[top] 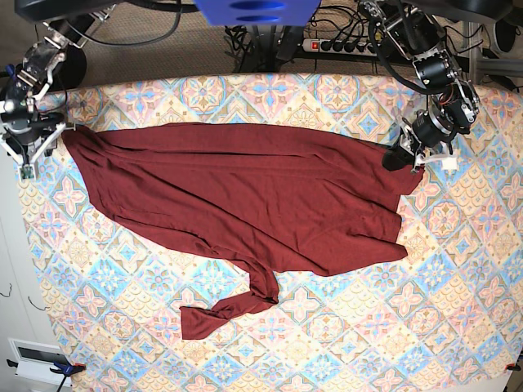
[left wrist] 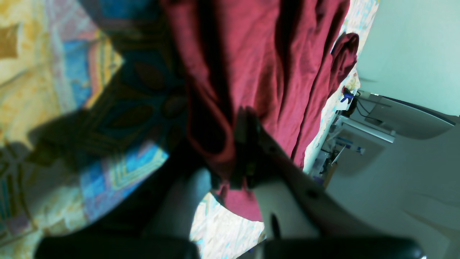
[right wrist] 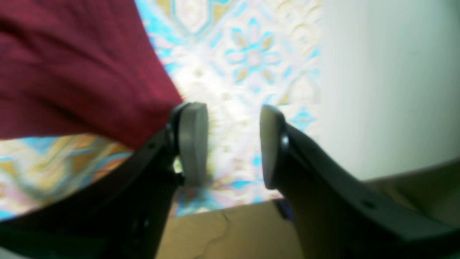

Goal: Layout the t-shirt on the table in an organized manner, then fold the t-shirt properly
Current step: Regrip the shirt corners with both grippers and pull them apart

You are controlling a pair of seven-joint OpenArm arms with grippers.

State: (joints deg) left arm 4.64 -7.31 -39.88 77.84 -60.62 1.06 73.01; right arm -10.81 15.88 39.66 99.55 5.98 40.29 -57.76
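The t-shirt (top: 245, 196) lies spread lengthwise across the table (top: 458, 310), its long axis running between the 2 arms: the left gripper (top: 398, 158) is clamped on one end, while the right gripper (right wrist: 233, 144), jaws apart and empty, sits beside the opposite end.

The right claw (right wrist: 233, 144) stands open above the patterned worktop (right wrist: 248, 61), the t-shirt (right wrist: 72, 68) below its left finger.
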